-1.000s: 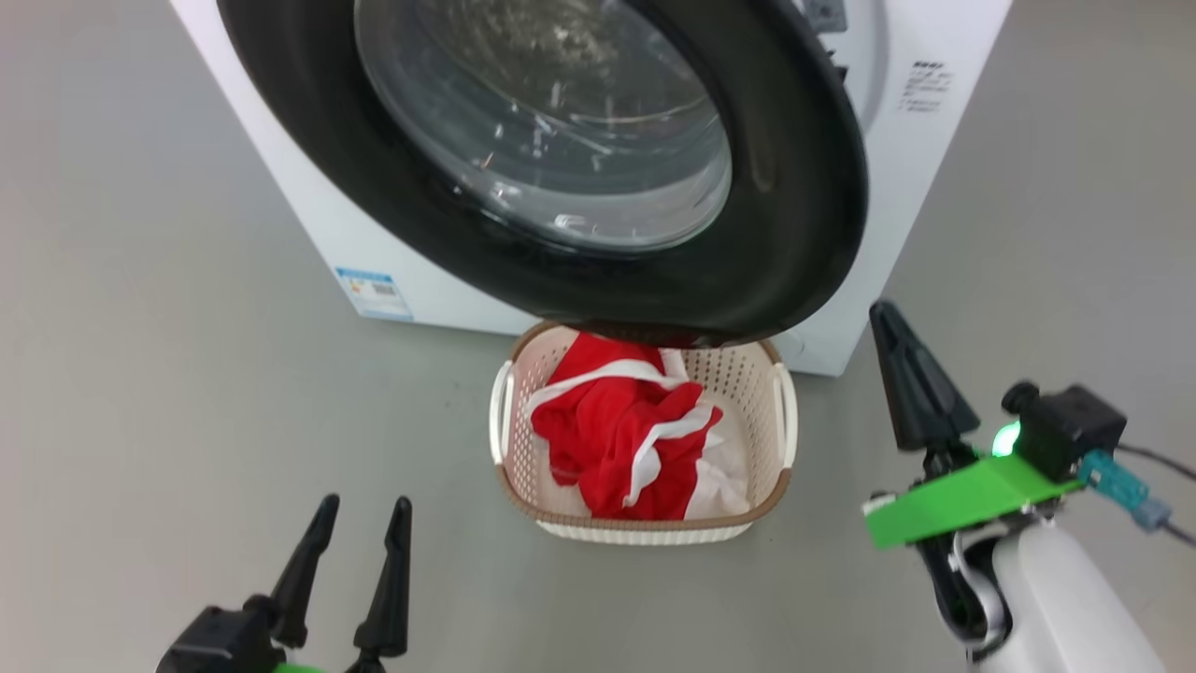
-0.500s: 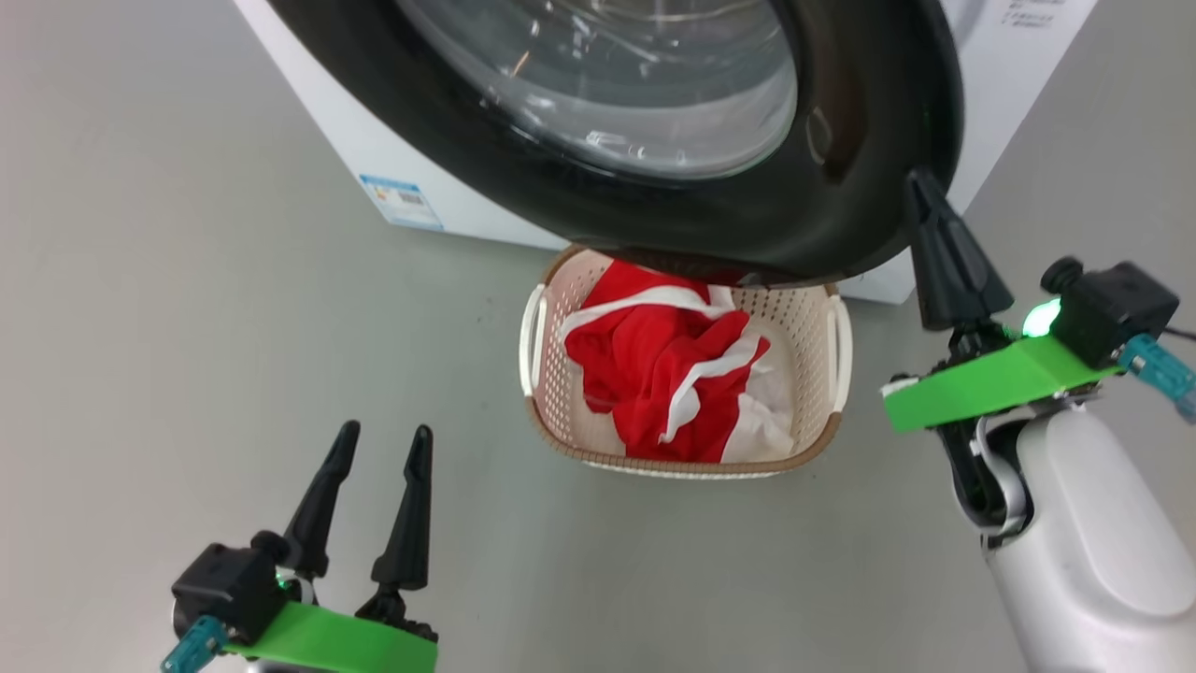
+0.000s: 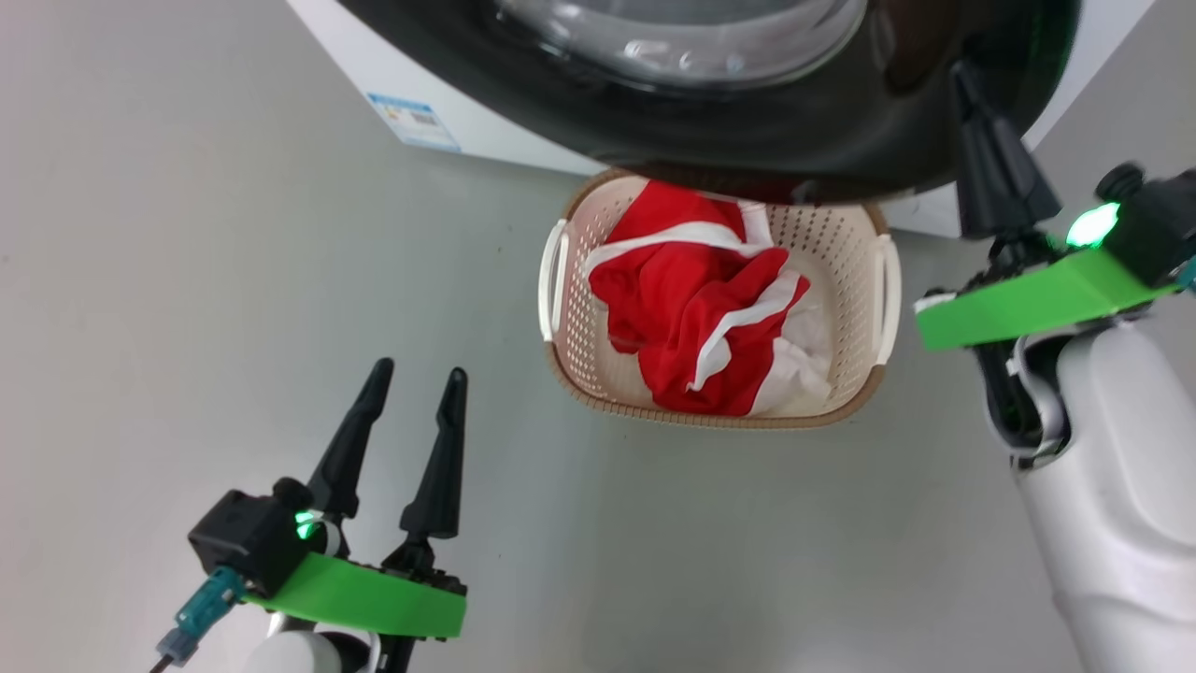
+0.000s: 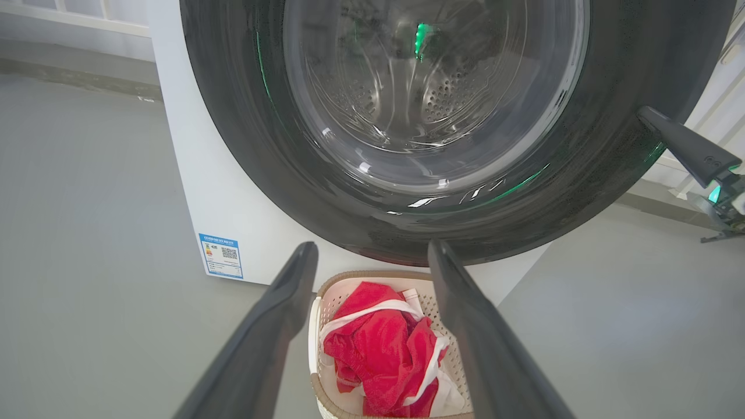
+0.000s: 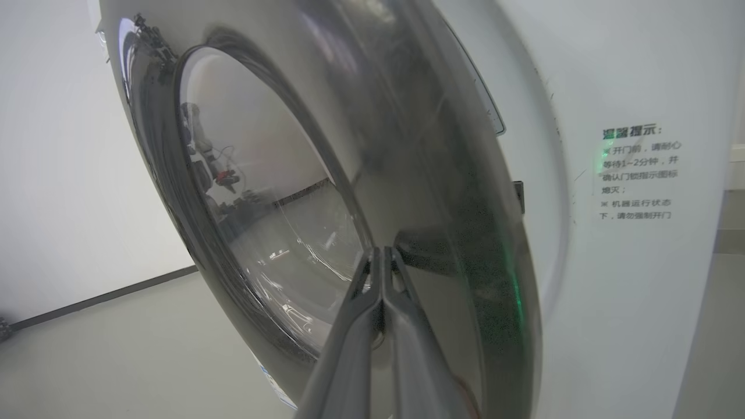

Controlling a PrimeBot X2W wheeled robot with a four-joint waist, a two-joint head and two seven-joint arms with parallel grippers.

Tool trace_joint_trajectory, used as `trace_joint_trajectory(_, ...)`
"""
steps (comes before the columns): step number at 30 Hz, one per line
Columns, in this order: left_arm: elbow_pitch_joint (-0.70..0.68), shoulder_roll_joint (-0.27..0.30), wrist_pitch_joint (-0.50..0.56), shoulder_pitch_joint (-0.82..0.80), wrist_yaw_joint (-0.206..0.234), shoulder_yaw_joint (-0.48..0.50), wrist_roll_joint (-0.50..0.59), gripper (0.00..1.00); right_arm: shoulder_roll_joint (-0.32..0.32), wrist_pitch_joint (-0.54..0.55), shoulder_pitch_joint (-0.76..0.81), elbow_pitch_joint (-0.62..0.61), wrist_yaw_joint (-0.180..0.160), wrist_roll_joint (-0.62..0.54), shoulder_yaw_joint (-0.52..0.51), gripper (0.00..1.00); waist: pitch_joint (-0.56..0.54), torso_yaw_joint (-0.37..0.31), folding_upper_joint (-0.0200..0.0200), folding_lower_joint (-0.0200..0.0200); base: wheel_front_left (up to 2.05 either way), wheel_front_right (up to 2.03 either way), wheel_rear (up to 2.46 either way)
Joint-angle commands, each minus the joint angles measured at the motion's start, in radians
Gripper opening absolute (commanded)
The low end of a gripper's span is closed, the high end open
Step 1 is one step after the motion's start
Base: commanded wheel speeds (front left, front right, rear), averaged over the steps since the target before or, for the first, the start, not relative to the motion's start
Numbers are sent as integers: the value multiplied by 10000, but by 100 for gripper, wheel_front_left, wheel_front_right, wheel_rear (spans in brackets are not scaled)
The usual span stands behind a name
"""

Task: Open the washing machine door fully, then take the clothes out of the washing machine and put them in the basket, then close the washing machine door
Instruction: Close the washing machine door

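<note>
Head view: clothes (image 3: pixel 691 308) heaped in the basket (image 3: pixel 710 421), under the washing machine door (image 3: pixel 747 131). Left wrist view: left fingers (image 4: pixel 268 337) splayed, empty, clear of the swing. Right wrist view: clenched right fingers (image 5: pixel 355 349) at door rim, probably for shoving it closed.

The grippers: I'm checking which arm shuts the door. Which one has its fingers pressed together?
The right gripper, closed to a single point at the rim of the washing machine door; the left gripper hangs spread open over the floor.

The clothes (image 3: pixel 701 308) lie in the basket (image 3: pixel 710 421) (before the washing machine (image 4: pixel 212 186)).
</note>
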Motion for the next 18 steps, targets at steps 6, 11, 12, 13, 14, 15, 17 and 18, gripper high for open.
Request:
trace_joint_trajectory(6, -357, 118, -120, -425, -54, -61, -194, 100, -65, -63, -691, -218, 63, -62, -238, 0, 630, 380, -1, -1, 0, 0, 0)
trace_joint_trajectory(11, -402, 118, -120, -514, -54, -214, -263, 100, -130, -63, -941, -194, 63, -70, -430, 0, 755, 513, -1, -1, 0, 0, 0)
trace_joint_trajectory(12, -414, 118, -120, -526, -54, -254, -274, 100, -141, -63, -1002, -193, 63, -67, -478, 0, 794, 543, -1, -1, 0, 0, 0)
trace_joint_trajectory(13, -418, 118, -120, -540, -54, -290, -283, 100, -152, -63, -1056, -189, 63, -68, -515, 0, 812, 567, -1, -1, 0, 0, 0)
trace_joint_trajectory(14, -423, 118, -120, -554, -54, -331, -292, 100, -163, -63, -1109, -184, 63, -73, -552, 0, 846, 595, -1, -1, 0, 0, 0)
trace_joint_trajectory(15, -429, 118, -120, -573, -54, -366, -299, 100, -173, -63, -1165, -180, 63, -75, -584, 0, 869, 617, -1, -1, 0, 0, 0)
trace_joint_trajectory(17, -447, 118, -120, -602, -54, -423, -314, 100, -196, -63, -1290, -172, 63, -75, -644, 0, 928, 654, -1, -1, 0, 0, 0)
trace_joint_trajectory(18, -455, 118, -120, -618, -54, -444, -324, 100, -208, -63, -1354, -173, 63, -69, -681, 0, 956, 671, -1, -1, 0, 0, 0)
